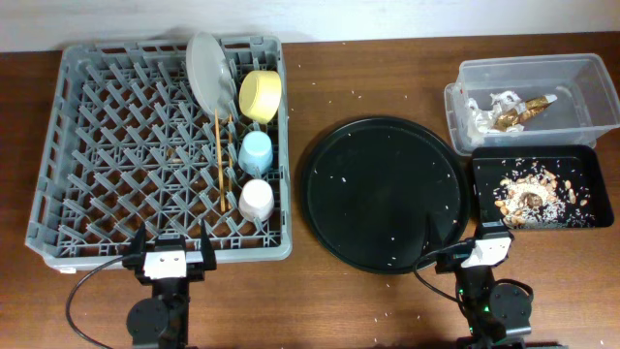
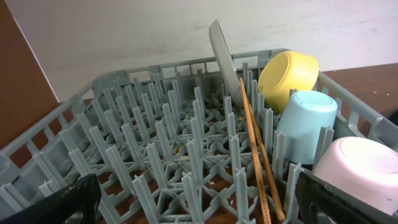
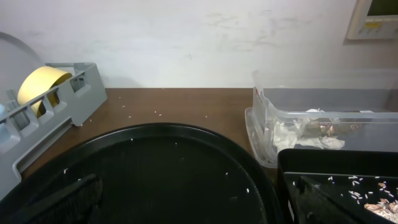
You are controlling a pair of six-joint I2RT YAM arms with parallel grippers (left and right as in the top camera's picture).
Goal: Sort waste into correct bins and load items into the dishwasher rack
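The grey dishwasher rack [image 1: 116, 145] holds the grey plate [image 1: 210, 73] on edge, the yellow bowl [image 1: 260, 95], blue cup [image 1: 257, 151], pink cup [image 1: 257, 199] and two chopsticks [image 1: 224, 160]. They also show in the left wrist view: plate [image 2: 222, 59], bowl [image 2: 287, 76], blue cup [image 2: 306, 127], pink cup [image 2: 360, 162], chopsticks [image 2: 258, 162]. The clear tub [image 1: 581, 82] holds the gold-brown wrapper [image 1: 518, 111] and white tissue [image 1: 477, 118]. The black rectangular tray [image 1: 581, 160] holds food scraps [image 1: 533, 194]. My left gripper [image 1: 172, 254] is open and empty at the rack's front edge. My right gripper [image 1: 481, 244] is open and empty.
A large round black tray [image 1: 383, 194] with a few rice grains lies between the rack and the bins. Rice grains are scattered on the wooden table. A white wall runs behind the table.
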